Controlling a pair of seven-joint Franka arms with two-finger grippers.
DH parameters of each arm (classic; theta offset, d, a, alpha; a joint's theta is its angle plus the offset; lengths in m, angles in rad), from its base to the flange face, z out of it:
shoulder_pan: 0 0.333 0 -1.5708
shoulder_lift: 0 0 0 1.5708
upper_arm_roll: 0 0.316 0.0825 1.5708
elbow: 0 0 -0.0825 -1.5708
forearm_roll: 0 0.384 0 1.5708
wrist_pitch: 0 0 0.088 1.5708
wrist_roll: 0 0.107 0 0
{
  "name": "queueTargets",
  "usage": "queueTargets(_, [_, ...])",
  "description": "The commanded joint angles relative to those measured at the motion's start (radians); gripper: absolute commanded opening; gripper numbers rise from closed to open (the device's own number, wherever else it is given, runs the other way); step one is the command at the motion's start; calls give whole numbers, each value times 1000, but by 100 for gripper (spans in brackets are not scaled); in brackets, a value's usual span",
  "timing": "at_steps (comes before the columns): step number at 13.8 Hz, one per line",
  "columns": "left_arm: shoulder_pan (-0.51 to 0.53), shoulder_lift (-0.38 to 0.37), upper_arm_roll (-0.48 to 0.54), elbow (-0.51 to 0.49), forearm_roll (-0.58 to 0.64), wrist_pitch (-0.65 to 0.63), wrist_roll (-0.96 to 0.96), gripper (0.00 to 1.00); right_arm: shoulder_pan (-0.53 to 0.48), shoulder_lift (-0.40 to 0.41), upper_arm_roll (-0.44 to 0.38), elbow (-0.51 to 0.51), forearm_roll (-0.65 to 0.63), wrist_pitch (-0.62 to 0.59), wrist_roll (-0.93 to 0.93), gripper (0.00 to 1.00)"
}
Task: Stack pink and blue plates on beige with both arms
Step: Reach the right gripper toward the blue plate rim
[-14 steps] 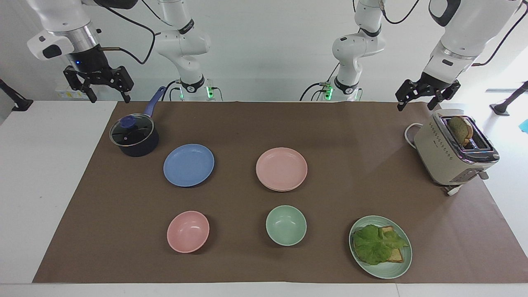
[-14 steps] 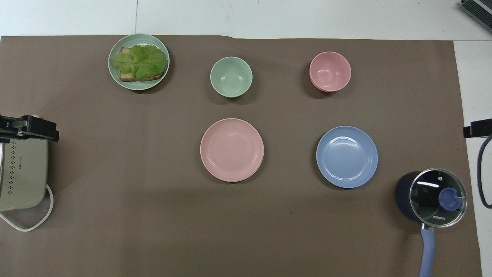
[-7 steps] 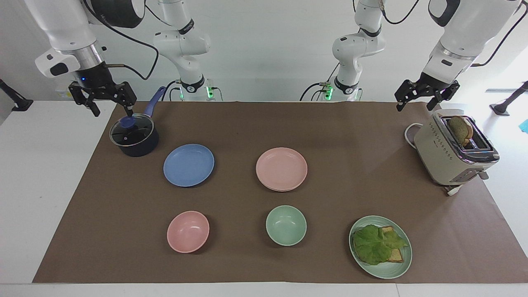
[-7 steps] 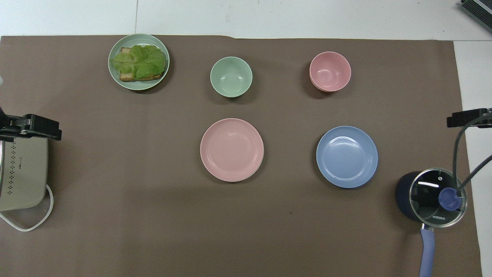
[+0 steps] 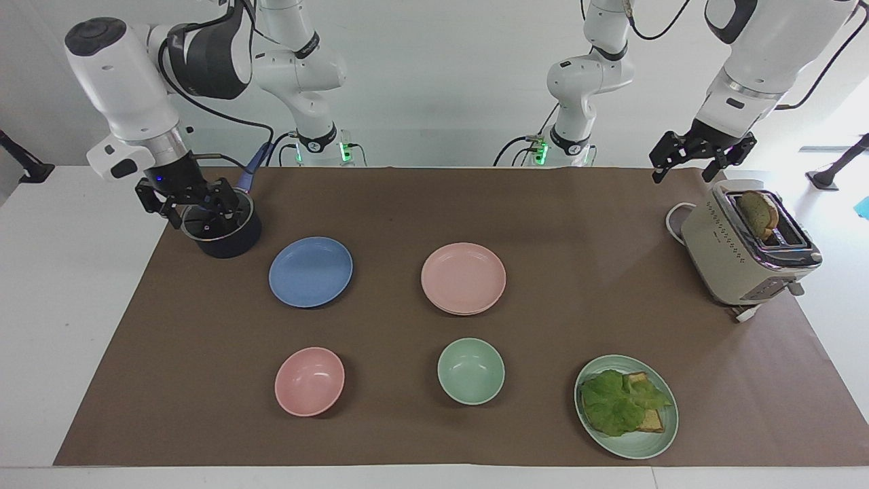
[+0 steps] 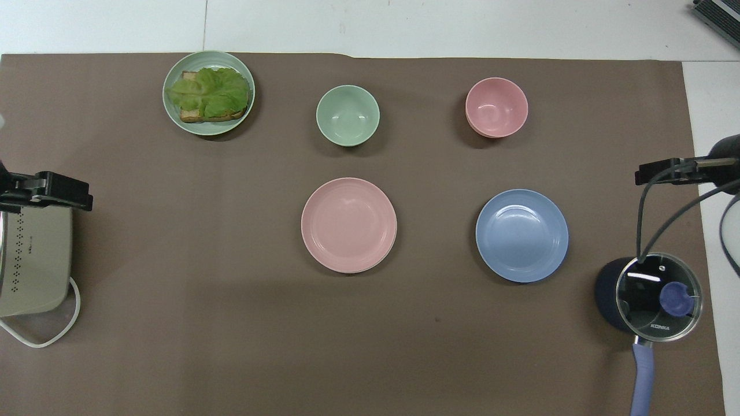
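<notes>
Plates on brown mat, both grippers raised and holding nothing.

Landmark: pink plate [image 5: 463, 278], mid-mat, atop a paler plate whose rim shows only in the facing view (beige, seemingly). Blue plate [image 5: 311, 272] beside it toward the right arm's end, apart, bare mat all round. Right gripper [image 5: 204, 207] near the lidded pot [image 6: 647, 294], fingers spread, touching nothing; the overhead view shows only its tip. Left gripper [image 5: 686, 159] over the mat's edge by the toaster [image 5: 747, 248], spread, waiting.
</notes>
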Motion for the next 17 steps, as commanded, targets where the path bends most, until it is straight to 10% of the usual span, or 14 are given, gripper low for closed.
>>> queueTargets(1, [10,-4,-5,10,-10,-9,16,100,-22,34,4,-66,25,90,-99,100])
queueTargets(17, [10,-2,-5,10,-10,-9,16,100,32,127,6,-304,65,326,-166,100])
